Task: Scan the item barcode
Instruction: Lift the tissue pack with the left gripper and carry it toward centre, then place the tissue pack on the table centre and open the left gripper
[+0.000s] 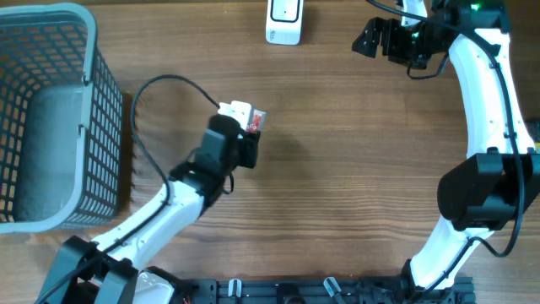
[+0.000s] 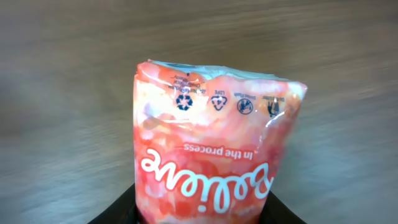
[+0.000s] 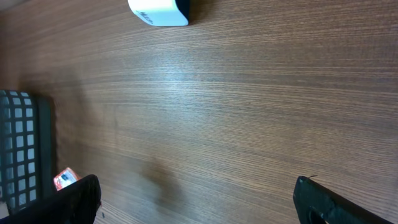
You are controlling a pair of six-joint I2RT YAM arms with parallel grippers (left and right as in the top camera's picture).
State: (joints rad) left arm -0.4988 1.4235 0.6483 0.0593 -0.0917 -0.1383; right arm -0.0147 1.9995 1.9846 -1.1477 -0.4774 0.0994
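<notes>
The left pincer (image 1: 247, 135) is clamped on a red packet (image 2: 211, 149), left of the tabletop's (image 1: 354, 169) middle, and the right pincer (image 1: 369, 38) hangs spread apart at the far right. No barcode shows on the packet's visible face. It probably pays to carry it to the white scanner (image 1: 284, 21) at the far edge and turn it slowly, keeping the film flat.

Worktop (image 1: 337, 169): brown wood, grain running left to right, matte finish. Grey plastic lattice basket (image 1: 84, 34) stands on it at left edge, open side up, throwing dark shadow onto wood along its right wall. White device (image 1: 284, 21) with rounded corners lies at far edge near centre, well apart from basket.
</notes>
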